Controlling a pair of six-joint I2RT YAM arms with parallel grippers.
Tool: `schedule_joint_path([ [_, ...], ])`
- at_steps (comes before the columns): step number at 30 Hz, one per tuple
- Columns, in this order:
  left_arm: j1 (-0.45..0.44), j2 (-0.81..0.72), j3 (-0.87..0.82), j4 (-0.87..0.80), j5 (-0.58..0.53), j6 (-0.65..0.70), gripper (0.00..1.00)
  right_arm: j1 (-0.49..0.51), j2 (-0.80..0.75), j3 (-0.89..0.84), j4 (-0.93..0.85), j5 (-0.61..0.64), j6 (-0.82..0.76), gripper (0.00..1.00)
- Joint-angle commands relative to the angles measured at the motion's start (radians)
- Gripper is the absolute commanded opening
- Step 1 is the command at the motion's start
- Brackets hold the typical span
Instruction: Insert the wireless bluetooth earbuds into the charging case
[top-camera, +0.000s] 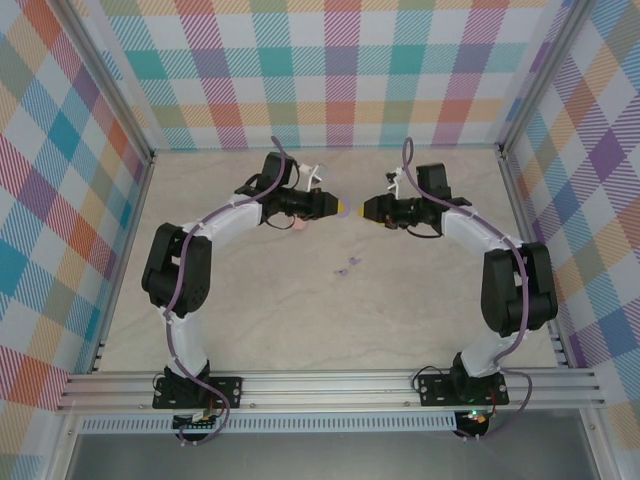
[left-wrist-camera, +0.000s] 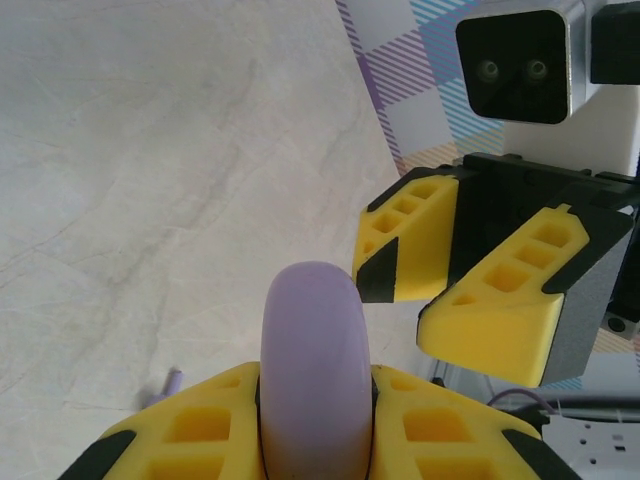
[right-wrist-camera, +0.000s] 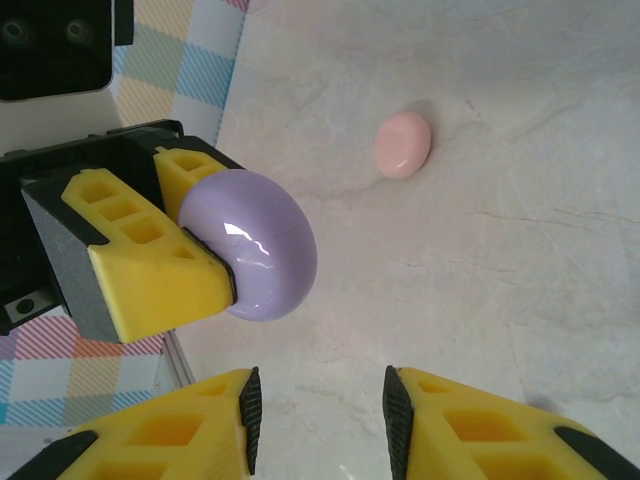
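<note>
1. Two robot arms: one left arm (top-camera: 180, 265) and one right arm (top-camera: 515, 285).
2. Four yellow fingers (right-wrist-camera: 150, 290), two on each arm.
3. Two round charging cases: one lilac charging case (right-wrist-camera: 262, 245) and one pink charging case (right-wrist-camera: 402, 144).
4. Two tiny lilac earbuds (top-camera: 343, 270), counted in the top view.
5. One table (top-camera: 420, 300).

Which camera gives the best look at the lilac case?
Right wrist: the lilac case shows its glossy domed side, clamped in the left pincer. Left wrist sees it edge-on between the fingers. From the top it is small but can be made out.
</note>
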Motion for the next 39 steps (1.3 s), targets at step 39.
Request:
schedule_joint_path([
  [39, -0.071, -0.106, 0.103, -0.181, 0.209, 0.241, 0.15, 0.046, -0.130, 0.035, 0.030, -0.398, -0.146, 0.24],
])
